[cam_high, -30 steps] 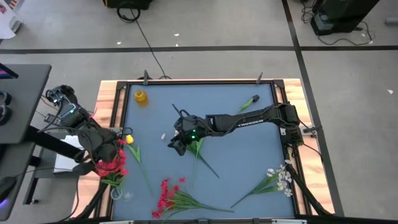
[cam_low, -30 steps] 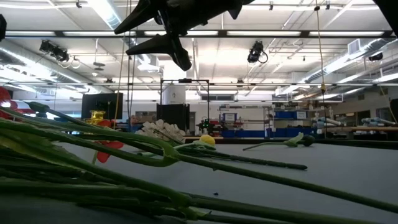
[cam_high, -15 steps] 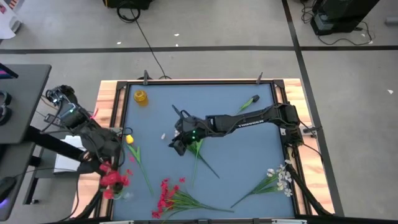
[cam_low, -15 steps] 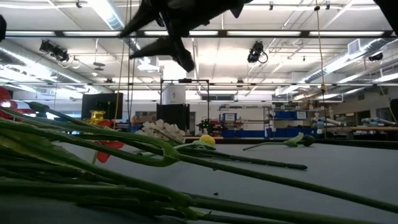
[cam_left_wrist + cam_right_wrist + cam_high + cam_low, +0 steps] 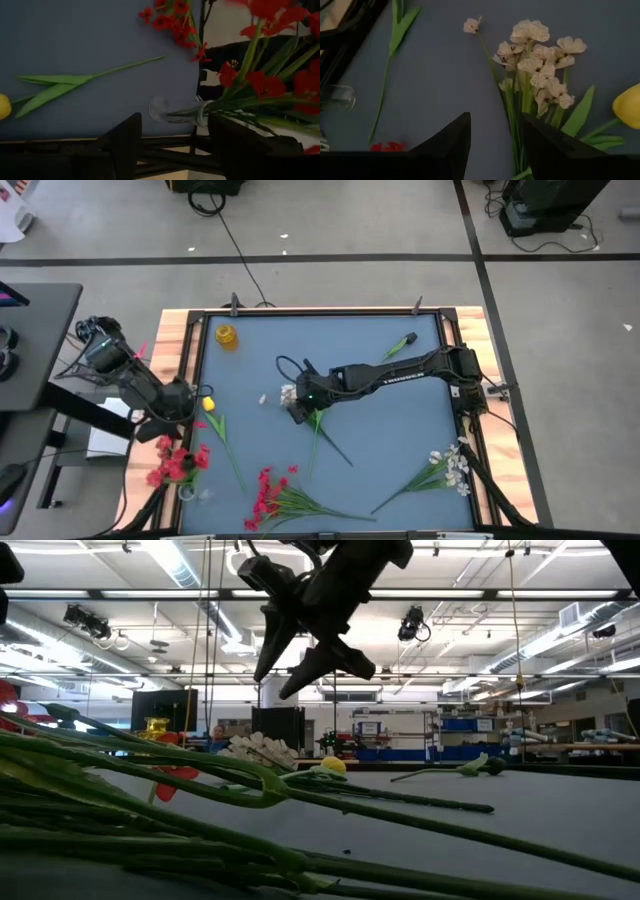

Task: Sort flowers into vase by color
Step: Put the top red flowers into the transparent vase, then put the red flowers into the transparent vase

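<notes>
A red sprig (image 5: pixel 172 463) stands with its stems in a clear glass vase (image 5: pixel 175 111) at the table's near left corner and leans out over the left edge. My left gripper (image 5: pixel 186 408) hangs open just beyond it, touching nothing. A yellow flower (image 5: pixel 208 403) lies on the mat beside it. My right gripper (image 5: pixel 294 404) is open and tipped down over a white sprig (image 5: pixel 535 70) near the table's middle, clear of it. More red flowers (image 5: pixel 265 495) and white flowers (image 5: pixel 450 465) lie along the near edge.
A small yellow vase (image 5: pixel 227 336) stands at the far left corner. A green-stemmed bud (image 5: pixel 400 345) lies at the far right. A raised dark frame (image 5: pixel 190 380) rims the blue mat. The mat's middle right is bare.
My left gripper has opened and let go of the red sprig, then drawn back toward the far edge and rolled. The sprig has dropped into the clear vase and leans left. My right gripper has tipped down and turned over the white sprig, still open.
</notes>
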`<state>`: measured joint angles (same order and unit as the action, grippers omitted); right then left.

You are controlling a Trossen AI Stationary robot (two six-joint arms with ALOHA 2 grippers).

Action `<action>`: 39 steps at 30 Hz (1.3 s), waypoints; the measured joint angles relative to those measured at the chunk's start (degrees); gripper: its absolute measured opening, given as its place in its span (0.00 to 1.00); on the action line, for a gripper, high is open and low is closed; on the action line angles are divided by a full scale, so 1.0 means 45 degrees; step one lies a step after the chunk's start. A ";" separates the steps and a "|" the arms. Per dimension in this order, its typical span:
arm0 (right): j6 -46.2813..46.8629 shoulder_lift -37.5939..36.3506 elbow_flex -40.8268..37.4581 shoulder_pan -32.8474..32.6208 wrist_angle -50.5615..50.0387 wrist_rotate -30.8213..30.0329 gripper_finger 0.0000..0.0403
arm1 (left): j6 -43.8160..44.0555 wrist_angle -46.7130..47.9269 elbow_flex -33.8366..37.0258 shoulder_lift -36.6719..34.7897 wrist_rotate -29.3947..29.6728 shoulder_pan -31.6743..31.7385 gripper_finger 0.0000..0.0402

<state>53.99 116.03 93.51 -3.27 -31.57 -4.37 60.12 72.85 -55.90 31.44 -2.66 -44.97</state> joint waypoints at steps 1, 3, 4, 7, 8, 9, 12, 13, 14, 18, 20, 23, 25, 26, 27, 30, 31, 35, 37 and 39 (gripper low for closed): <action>0.0072 0.0000 0.0000 -0.0013 -0.0070 -0.0016 0.44 | 0.0079 0.0025 0.0000 0.0000 0.0000 -0.0002 0.58; 0.0387 0.0000 0.0000 -0.0020 -0.0470 -0.0026 0.44 | 0.0252 0.0120 0.0000 0.0000 0.0080 0.0000 0.58; 0.0551 0.0000 0.0000 -0.0020 -0.0784 -0.0082 0.44 | 0.0384 0.0205 0.0000 0.0000 0.0266 -0.0002 0.58; 0.0709 0.0000 0.0000 -0.0019 -0.1528 -0.0551 0.44 | 0.0626 0.0522 0.0000 -0.0010 0.1210 -0.0005 0.58; 0.0648 0.0000 0.0000 0.0016 -0.1596 -0.0714 0.44 | 0.0623 0.0632 0.0000 -0.0010 0.1652 0.0000 0.58; 0.0544 0.0000 0.0000 0.0077 -0.1587 -0.0779 0.44 | 0.0599 0.0728 0.0000 -0.0010 0.2152 0.0000 0.58; -0.0453 0.0000 0.0000 0.0278 -0.1432 -0.0566 0.44 | 0.0236 0.0769 -0.0030 -0.0015 0.3666 0.0000 0.58; -0.0910 0.0003 0.0000 0.0317 -0.1434 -0.0435 0.44 | 0.0170 0.0859 -0.0139 -0.0010 0.4142 0.0000 0.58; -0.1348 0.0088 0.0000 0.0328 -0.1406 -0.0417 0.44 | 0.0146 0.0834 -0.0279 -0.0005 0.4705 0.0000 0.58; -0.2623 0.0446 -0.0019 0.0247 -0.1307 -0.0016 0.47 | -0.0176 0.0770 -0.1383 -0.0006 0.7850 0.0023 0.58; -0.2780 0.0564 -0.0010 0.0228 -0.0893 0.0272 0.49 | -0.0307 0.0638 -0.2036 -0.0010 0.9522 0.0029 0.58; -0.3022 0.0848 -0.0010 0.0186 -0.0499 0.0651 0.53 | -0.1251 -0.0357 -0.2364 -0.0001 1.0628 0.0036 0.58; -0.3174 0.0879 -0.0010 0.0132 -0.0569 0.0529 0.55 | -0.1752 -0.1219 -0.2275 0.0105 1.0834 0.0039 0.58; -0.3314 0.0879 -0.0010 0.0105 -0.0530 0.0372 0.57 | -0.1888 -0.1445 -0.2252 0.0194 1.0921 0.0039 0.58; -0.3512 0.0879 -0.0004 0.0102 -0.0458 0.0138 0.58 | -0.1913 -0.1574 -0.2208 0.0344 1.0992 0.0039 0.58; -0.4323 0.0879 -0.0005 0.0125 -0.0511 -0.0158 0.61 | -0.1636 -0.1759 -0.1948 0.0887 1.1029 0.0039 0.58; -0.4593 0.0879 -0.0005 0.0157 -0.0458 -0.0137 0.61 | -0.1584 -0.1912 -0.1825 0.1089 1.1059 0.0039 0.58; -0.5369 0.1177 -0.0006 0.0192 -0.0347 -0.0066 0.61 | -0.1579 -0.2613 -0.1491 0.1980 1.1283 0.0132 0.58; -0.5477 0.1297 -0.0010 0.0170 -0.0116 -0.0071 0.61 | -0.1614 -0.3007 -0.1438 0.2357 1.1295 0.0388 0.58; -0.5322 0.1302 -0.0010 0.0170 0.0043 -0.0071 0.60 | -0.1976 -0.3607 -0.1428 0.2674 1.1158 0.0738 0.58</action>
<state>30.04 121.89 93.47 -2.50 -31.38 -4.69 51.23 56.62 -62.33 43.47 47.55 -41.65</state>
